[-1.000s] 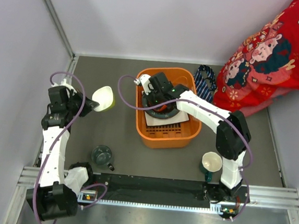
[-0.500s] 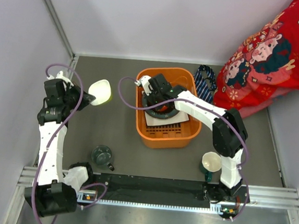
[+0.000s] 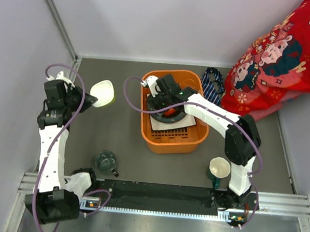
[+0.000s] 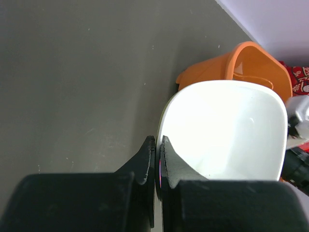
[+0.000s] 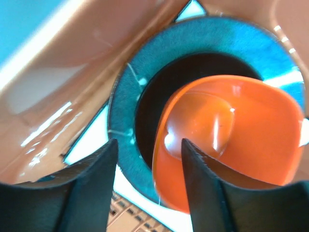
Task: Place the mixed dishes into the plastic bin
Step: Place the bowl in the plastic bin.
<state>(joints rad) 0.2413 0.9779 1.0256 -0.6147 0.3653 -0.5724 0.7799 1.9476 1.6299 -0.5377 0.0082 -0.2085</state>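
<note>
- Dark grey surface (image 3: 120, 140) carries an orange rectangular plastic bin (image 3: 171, 144) at its far middle.
- Inside the bin, a small orange bowl (image 5: 227, 140) sits on a round blue-grey plate with black centre (image 5: 130, 96), which lies over a white square plate (image 5: 91, 140).
- Right gripper (image 5: 148, 150) hangs over that bowl, fingers spread.
- Left gripper (image 4: 158, 159), left of the bin, pinches the rim of a white rounded-square dish (image 4: 227, 130).

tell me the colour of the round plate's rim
Round plate: blue-grey rim, black centre; best in right wrist view.
</note>
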